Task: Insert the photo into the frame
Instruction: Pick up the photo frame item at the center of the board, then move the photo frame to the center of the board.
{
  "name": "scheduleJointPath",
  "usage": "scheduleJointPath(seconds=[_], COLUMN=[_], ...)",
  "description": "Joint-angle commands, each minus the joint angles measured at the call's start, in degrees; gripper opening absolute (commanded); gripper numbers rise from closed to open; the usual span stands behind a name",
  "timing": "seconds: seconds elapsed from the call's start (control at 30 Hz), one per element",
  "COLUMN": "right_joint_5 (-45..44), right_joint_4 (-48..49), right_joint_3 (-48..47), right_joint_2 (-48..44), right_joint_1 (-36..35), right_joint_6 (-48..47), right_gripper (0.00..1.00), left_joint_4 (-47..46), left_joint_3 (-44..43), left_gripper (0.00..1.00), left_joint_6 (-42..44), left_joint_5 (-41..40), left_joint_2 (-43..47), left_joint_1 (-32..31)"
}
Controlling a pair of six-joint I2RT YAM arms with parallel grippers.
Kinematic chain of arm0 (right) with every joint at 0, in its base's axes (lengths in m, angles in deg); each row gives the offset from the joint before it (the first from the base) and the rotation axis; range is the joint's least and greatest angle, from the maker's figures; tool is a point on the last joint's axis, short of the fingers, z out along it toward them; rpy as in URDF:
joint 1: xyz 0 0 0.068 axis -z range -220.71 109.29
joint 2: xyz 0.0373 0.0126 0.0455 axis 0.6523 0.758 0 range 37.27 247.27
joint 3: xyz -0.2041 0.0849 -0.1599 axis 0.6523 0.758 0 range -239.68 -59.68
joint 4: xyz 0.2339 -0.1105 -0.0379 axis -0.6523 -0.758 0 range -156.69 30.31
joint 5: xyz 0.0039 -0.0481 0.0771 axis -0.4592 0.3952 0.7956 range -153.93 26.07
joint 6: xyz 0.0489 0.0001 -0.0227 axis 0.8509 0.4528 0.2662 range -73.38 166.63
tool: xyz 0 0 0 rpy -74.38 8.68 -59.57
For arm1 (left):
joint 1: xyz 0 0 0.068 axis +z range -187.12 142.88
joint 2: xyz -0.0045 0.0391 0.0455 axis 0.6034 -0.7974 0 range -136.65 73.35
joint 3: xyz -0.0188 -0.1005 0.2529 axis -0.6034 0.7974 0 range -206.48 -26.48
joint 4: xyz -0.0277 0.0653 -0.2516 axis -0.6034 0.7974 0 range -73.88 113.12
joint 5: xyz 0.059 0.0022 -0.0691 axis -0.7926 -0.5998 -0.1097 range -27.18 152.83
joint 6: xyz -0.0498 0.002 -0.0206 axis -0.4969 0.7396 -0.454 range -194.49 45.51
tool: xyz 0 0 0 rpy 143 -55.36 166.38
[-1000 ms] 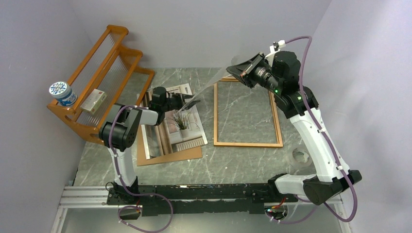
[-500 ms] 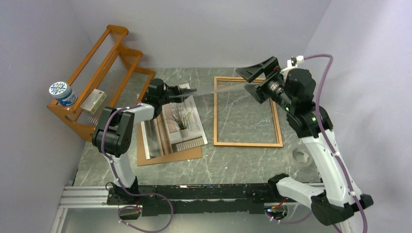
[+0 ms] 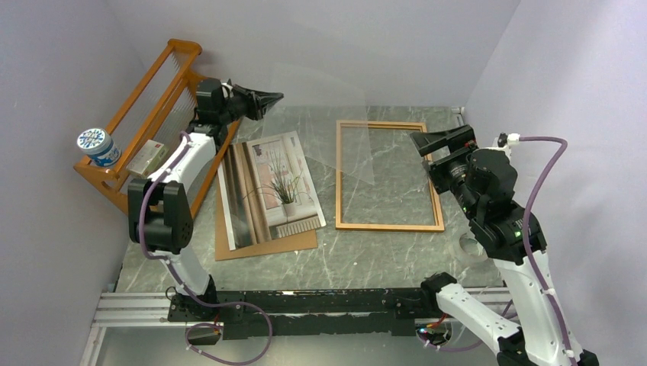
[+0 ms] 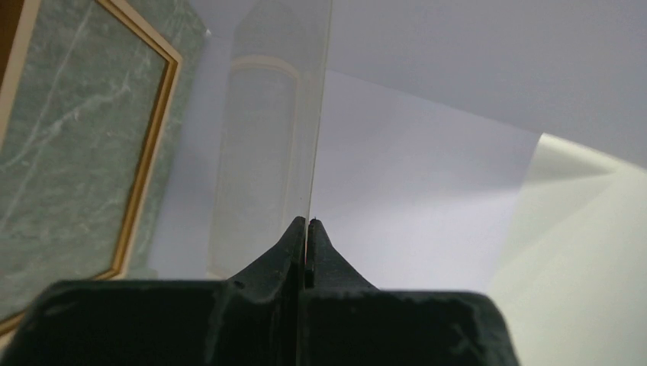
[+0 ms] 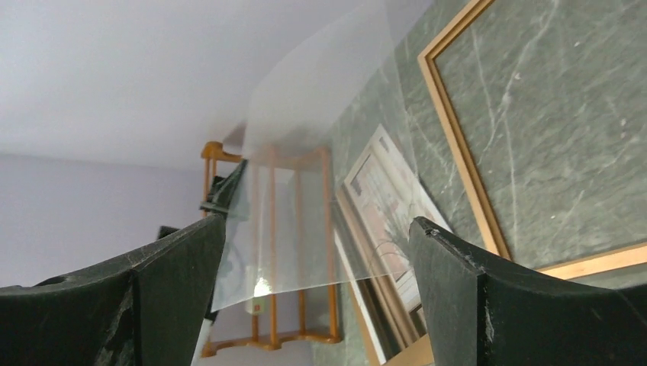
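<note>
The photo lies flat on a brown backing board left of centre, and shows again in the right wrist view. To its right the frame lies on the table with only the marble showing inside it. My left gripper is raised at the back left, shut on the edge of a clear plastic sheet, which hangs in the air over the frame's far left corner. The left wrist view shows the jaws pinching that sheet. My right gripper stands open at the frame's right side, holding nothing.
An orange wooden shelf rack stands along the left wall with a round tin and a small box on it. A clear ring-shaped object lies near the right arm. Walls close in the back and right.
The right gripper opened, let go of the clear sheet and drew back to the right. The left gripper closed on the sheet and lifted it toward the back left.
</note>
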Motion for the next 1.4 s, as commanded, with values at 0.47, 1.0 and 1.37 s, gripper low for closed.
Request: scheduleJointPath(seconds=[0.47, 1.0, 1.37], right_joint_5=[19.24, 18.6, 21.31], right_joint_4=[12.58, 5.26, 4.91], right_joint_3=[2.43, -17.8, -20.07], right_joint_2=[36.85, 71.83, 76.05], right_joint_1=[0.42, -5.45, -8.91], right_joint_6=[-24.3, -31.65, -32.54], right_gripper=[0.79, 0.54, 0.28], left_joint_4=[49.85, 58.52, 58.99], left_joint_3=[-20.97, -23.55, -22.95], left_gripper=[0.02, 0.03, 0.02], left_joint_6=[64.44, 74.01, 73.28], left_joint_5=[-11.79, -17.35, -17.92], left_joint_2=[11.18, 16.12, 16.93], left_joint_1=[-0.51, -0.34, -0.16])
